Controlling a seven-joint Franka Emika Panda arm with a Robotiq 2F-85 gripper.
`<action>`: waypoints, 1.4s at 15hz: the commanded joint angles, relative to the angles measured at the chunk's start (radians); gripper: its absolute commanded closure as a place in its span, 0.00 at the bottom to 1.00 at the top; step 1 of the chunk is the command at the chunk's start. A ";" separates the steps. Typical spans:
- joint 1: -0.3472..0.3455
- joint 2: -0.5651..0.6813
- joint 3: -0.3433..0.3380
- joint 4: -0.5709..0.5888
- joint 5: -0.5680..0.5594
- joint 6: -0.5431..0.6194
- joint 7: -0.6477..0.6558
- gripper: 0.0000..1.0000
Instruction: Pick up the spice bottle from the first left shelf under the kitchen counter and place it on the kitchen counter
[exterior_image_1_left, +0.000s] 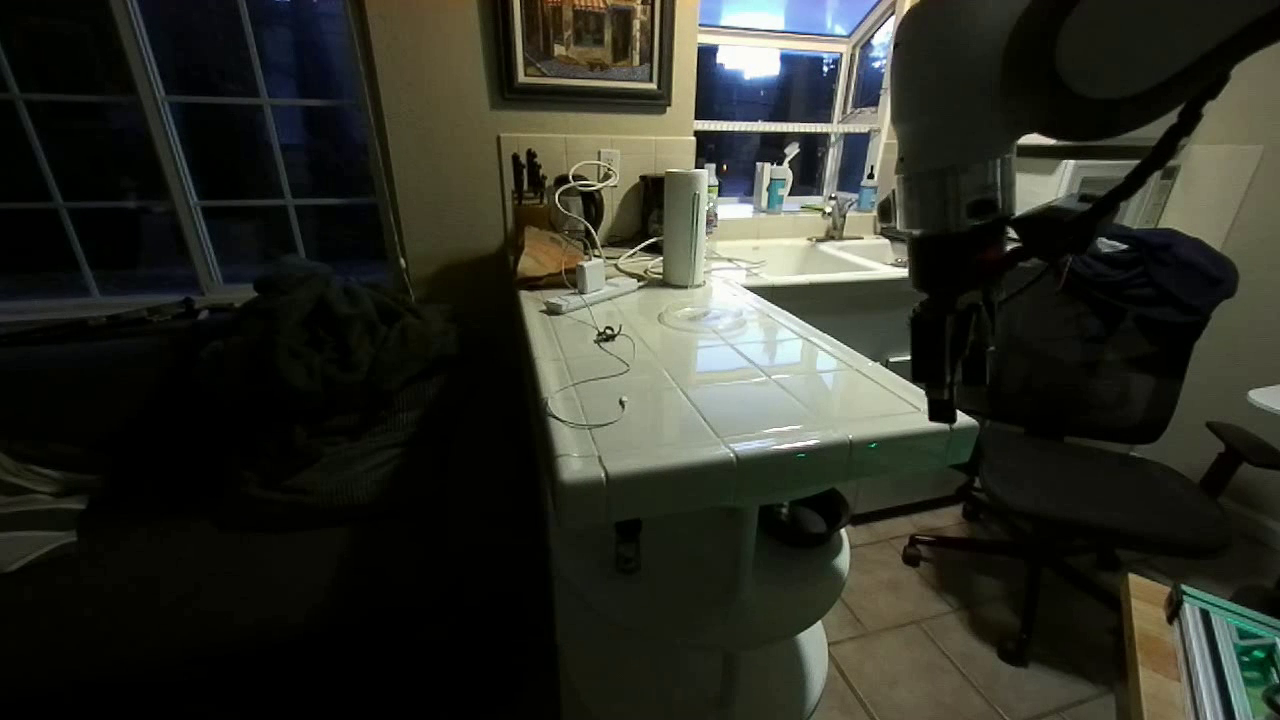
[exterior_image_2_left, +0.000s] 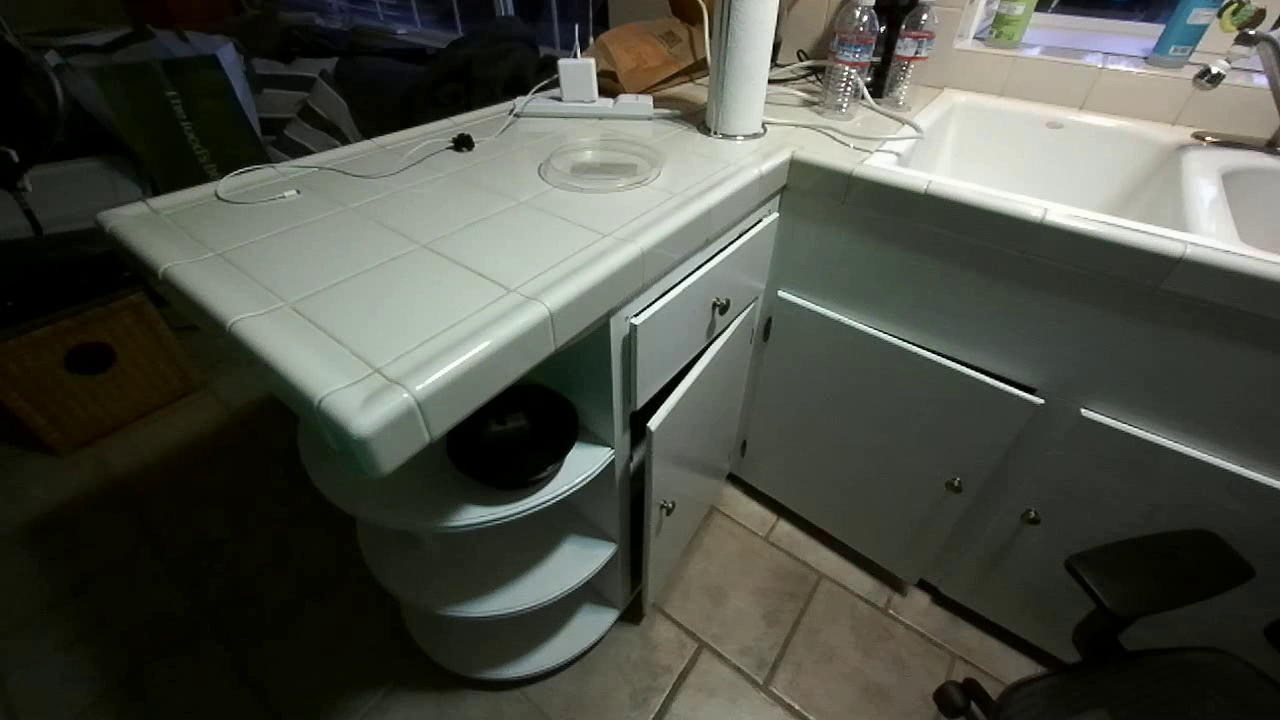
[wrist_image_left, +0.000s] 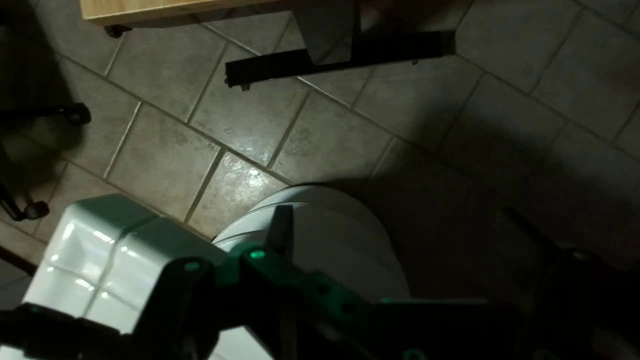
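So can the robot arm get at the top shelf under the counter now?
Probably not straight down: the counter overhangs the top shelf, and the fingers point down. But the shelf's rounded front looks open, so dropping lower and tilting in might work.

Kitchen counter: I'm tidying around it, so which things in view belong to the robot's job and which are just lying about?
Belong to the job:
kitchen counter
top shelf
perhaps the spice bottle: small, dark, too blurred to confirm
robot arm, jaws open

Just lying about:
clear round dish
power strip
paper towel roll
water bottles
black round item
office chair
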 joint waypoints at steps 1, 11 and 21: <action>0.039 0.084 0.028 -0.035 0.138 0.122 0.084 0.00; 0.060 0.420 0.177 0.032 -0.153 0.334 0.637 0.00; 0.169 0.587 0.107 0.169 -0.407 0.334 0.693 0.00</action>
